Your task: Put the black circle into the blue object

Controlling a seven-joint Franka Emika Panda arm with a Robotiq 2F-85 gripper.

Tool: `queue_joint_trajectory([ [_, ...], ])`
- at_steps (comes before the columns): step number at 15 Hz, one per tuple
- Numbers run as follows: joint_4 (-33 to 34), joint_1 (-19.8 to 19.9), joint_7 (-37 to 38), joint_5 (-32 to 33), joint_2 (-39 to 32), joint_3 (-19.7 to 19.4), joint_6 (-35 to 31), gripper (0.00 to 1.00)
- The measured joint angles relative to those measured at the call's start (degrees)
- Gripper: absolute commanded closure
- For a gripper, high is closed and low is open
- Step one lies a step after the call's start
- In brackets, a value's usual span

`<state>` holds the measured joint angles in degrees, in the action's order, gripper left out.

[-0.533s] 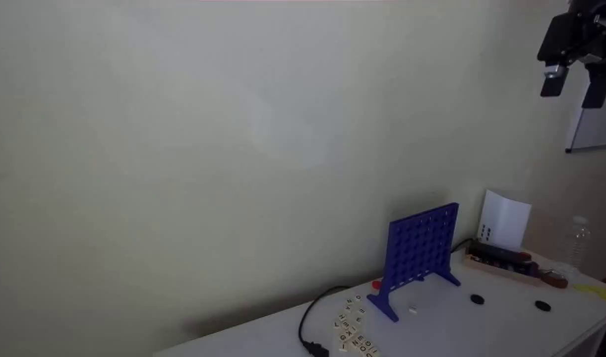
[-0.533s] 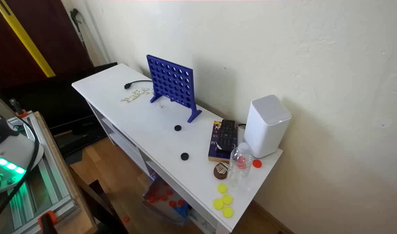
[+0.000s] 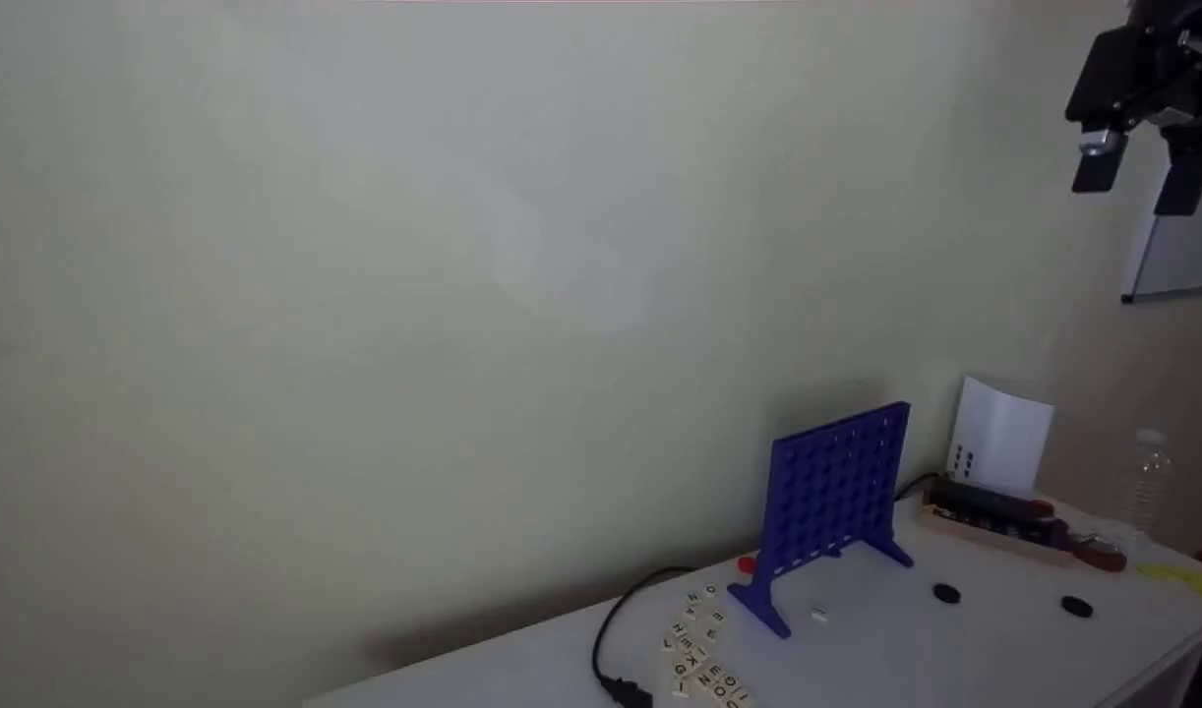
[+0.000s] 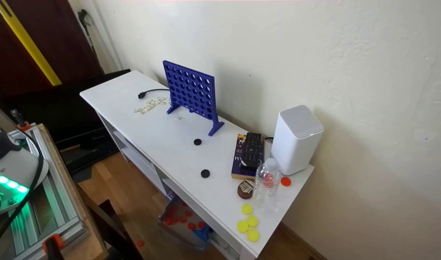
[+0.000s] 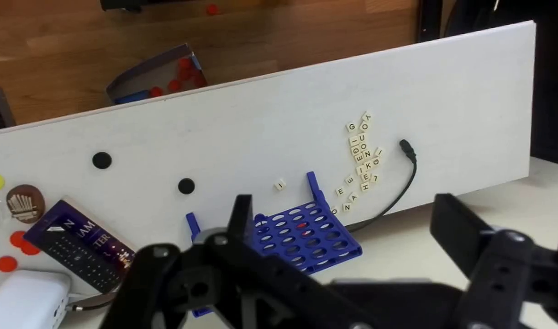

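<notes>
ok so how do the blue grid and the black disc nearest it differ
The blue grid stands upright on feet, while the black disc nearest it lies flat. The grid is far larger than the disc. The grid is pierced by rows of round holes; the disc shows none. Both rest on the white table.

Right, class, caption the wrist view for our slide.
Open hand partly hiding a blue grid; two black discs on a white table.

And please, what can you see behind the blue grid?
In an exterior view, a red piece peeks out behind the blue grid; a black cable runs behind it too. What the grid covers cannot be seen.
</notes>
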<state>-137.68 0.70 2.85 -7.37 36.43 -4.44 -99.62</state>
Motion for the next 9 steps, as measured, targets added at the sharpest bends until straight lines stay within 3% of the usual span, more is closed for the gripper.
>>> queue_joint_trajectory([
  [6, -1.1, 3.17, -1.58, 0.95, -8.94, -0.98, -5.43, 0.0],
  [9, -2.3, 3.29, -8.76, 0.94, -14.62, -2.99, -11.36, 0.0],
])
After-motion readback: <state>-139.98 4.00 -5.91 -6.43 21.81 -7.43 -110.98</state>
